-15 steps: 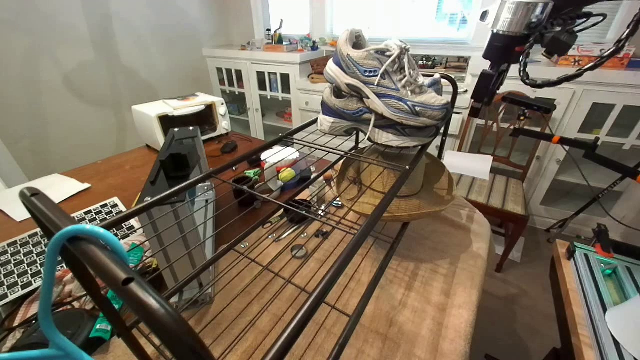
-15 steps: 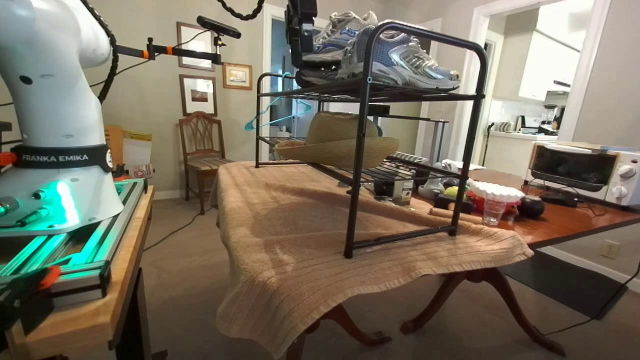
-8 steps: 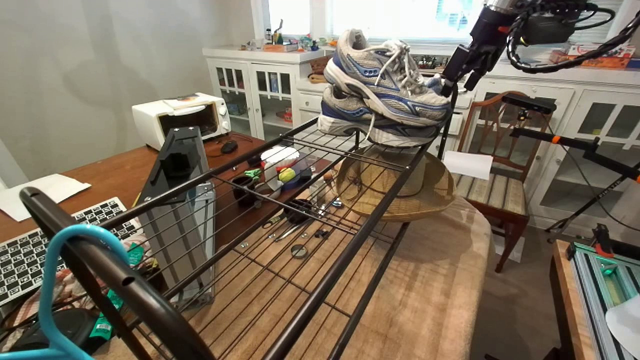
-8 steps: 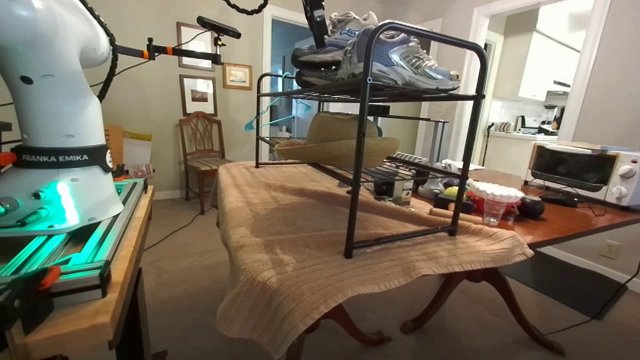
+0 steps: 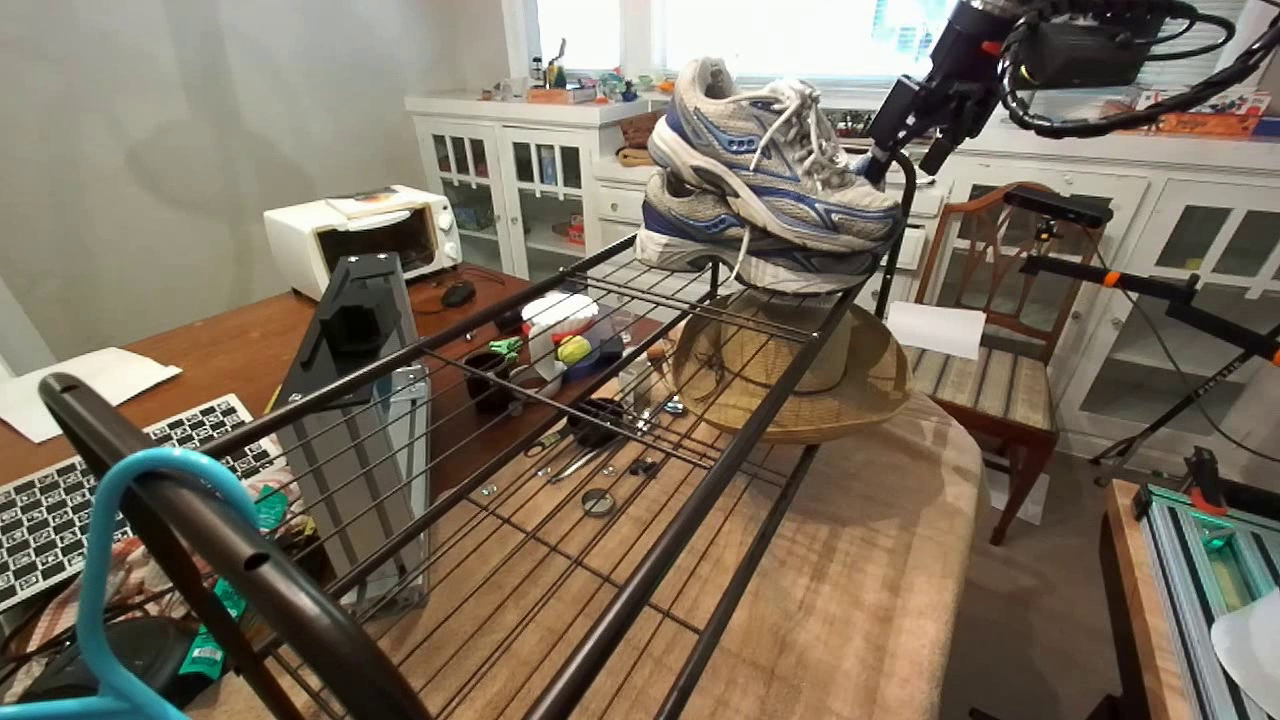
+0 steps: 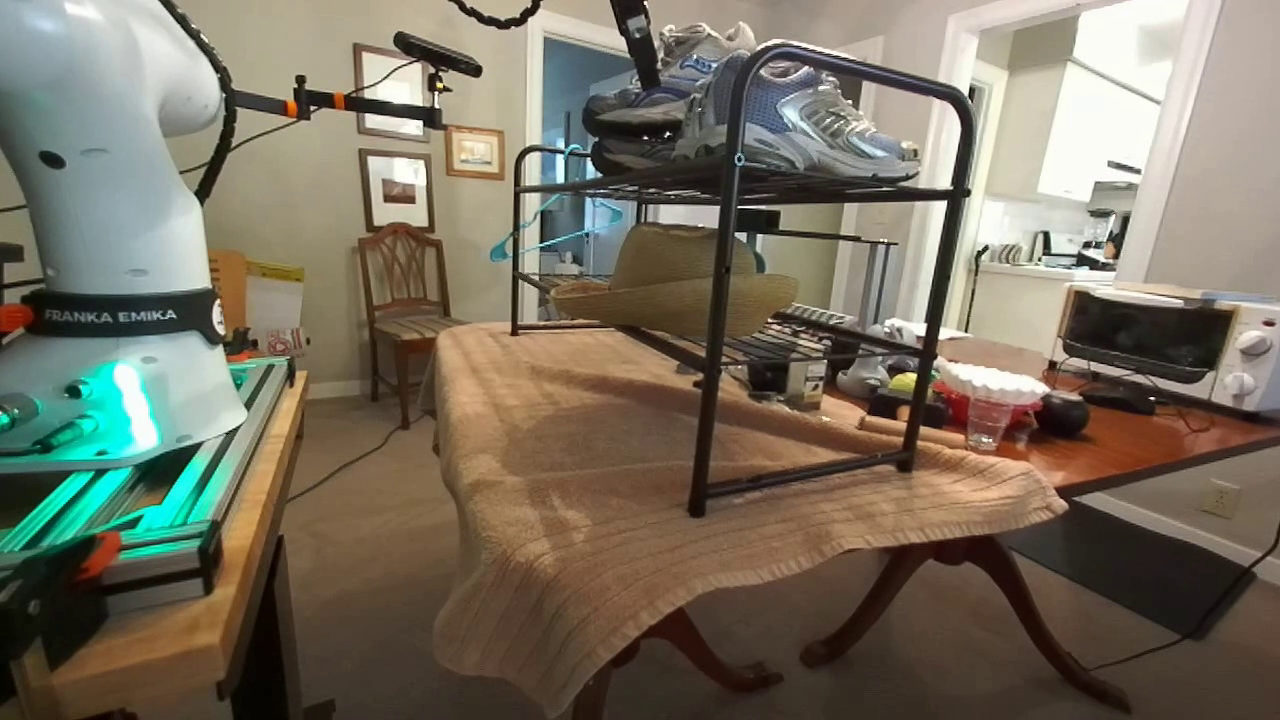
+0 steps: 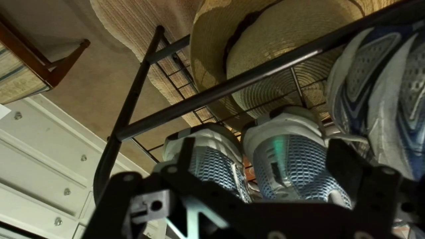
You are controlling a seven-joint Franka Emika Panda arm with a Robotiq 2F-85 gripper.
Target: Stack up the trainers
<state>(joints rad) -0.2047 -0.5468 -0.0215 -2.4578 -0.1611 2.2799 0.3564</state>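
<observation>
Two grey-and-white trainers with blue trim are stacked on the rack's top shelf, an upper trainer (image 5: 770,165) resting on a lower trainer (image 5: 700,222). Their toes show at the right of the wrist view (image 7: 395,89). A blue-mesh pair stands beside them on the same shelf. In the wrist view its left trainer (image 7: 212,161) and right trainer (image 7: 292,154) sit side by side, ends toward me. One of the pair shows in an exterior view (image 6: 820,125). My gripper (image 7: 264,157) is open and empty over the blue-mesh pair, its fingers wide apart. It also shows in both exterior views (image 5: 905,165) (image 6: 645,75).
The black wire rack (image 6: 715,330) has a raised end hoop (image 5: 908,185) close to my gripper. A straw hat (image 5: 800,370) sits on its lower shelf. A blue hanger (image 5: 170,465) hangs at the far end. A toaster oven (image 6: 1150,335) and small items stand on the table.
My gripper has tilted and moved toward the shoes, and slightly higher, over the rack end beside the stacked trainers. The trainers have not moved.
</observation>
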